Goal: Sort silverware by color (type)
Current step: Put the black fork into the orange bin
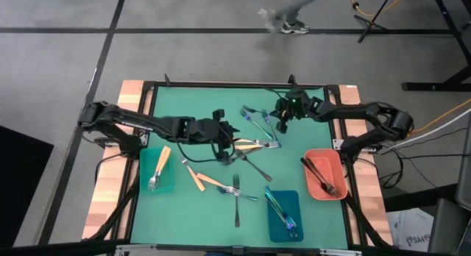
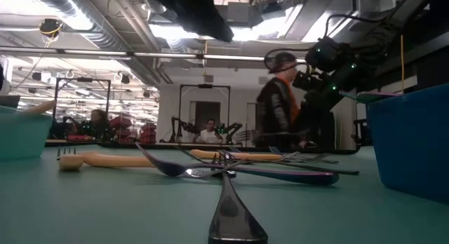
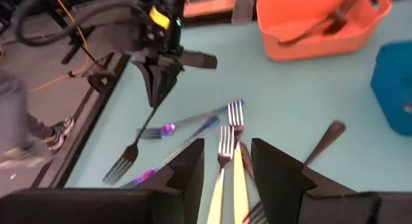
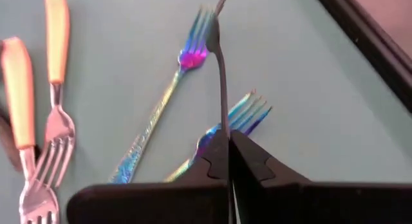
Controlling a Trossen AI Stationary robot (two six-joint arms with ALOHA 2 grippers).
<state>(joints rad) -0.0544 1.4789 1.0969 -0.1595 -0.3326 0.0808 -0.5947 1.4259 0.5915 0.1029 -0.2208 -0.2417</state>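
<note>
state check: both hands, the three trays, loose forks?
right hand: shut on black fork, lifted off the table.
left hand: open, empty, over orange-handled forks.
red tray: holds black utensils.
blue tray: holds iridescent utensils.
teal tray: holds orange-handled utensil.
iridescent forks: flat on table.

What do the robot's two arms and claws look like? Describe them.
Both arms are dark, jointed and slim, with black cables along them. The left claw has two broad, wedge-shaped black fingers. The right claw has matching black fingers; its wrist carries a green light and a yellow tag.
</note>
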